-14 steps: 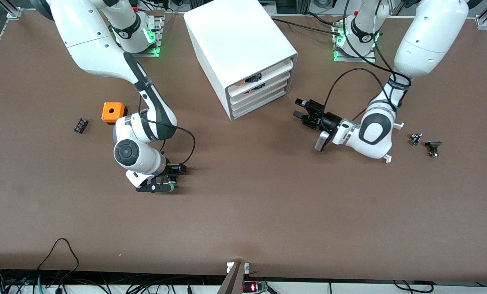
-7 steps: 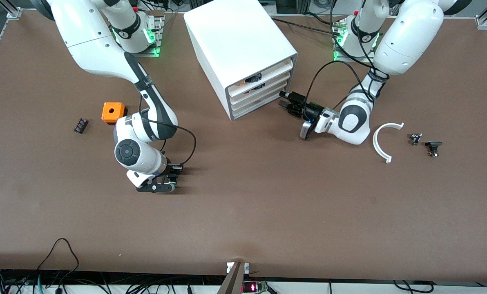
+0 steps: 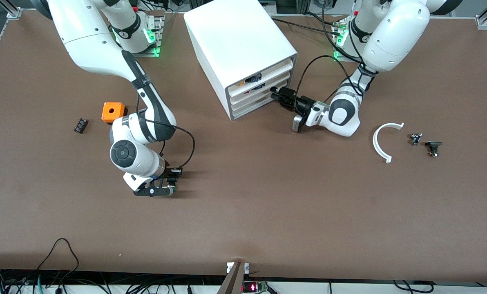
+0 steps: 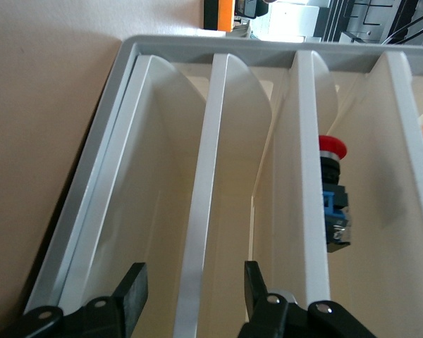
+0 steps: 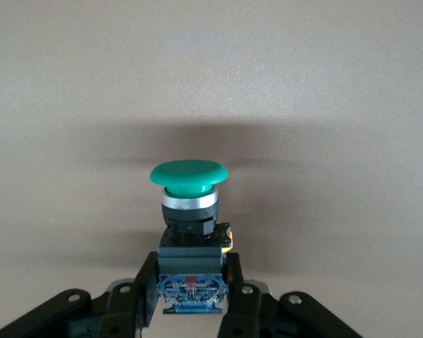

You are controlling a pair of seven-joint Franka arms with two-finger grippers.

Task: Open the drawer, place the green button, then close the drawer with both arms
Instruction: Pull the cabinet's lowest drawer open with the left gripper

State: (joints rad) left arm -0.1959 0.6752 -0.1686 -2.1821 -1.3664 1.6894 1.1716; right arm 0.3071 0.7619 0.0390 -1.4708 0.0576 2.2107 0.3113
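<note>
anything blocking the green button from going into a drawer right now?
Yes: all four white plastic drawers of the white cabinet sit pushed in. The left gripper is open at their fronts; the right gripper holds the green-capped button.

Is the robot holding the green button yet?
Yes. The right gripper has its fingers shut on the button, pinching its black body, green cap pointing away.

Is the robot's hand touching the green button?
Touching. In the right wrist view, the right gripper has both fingers pressed against the green button's black body.
</note>
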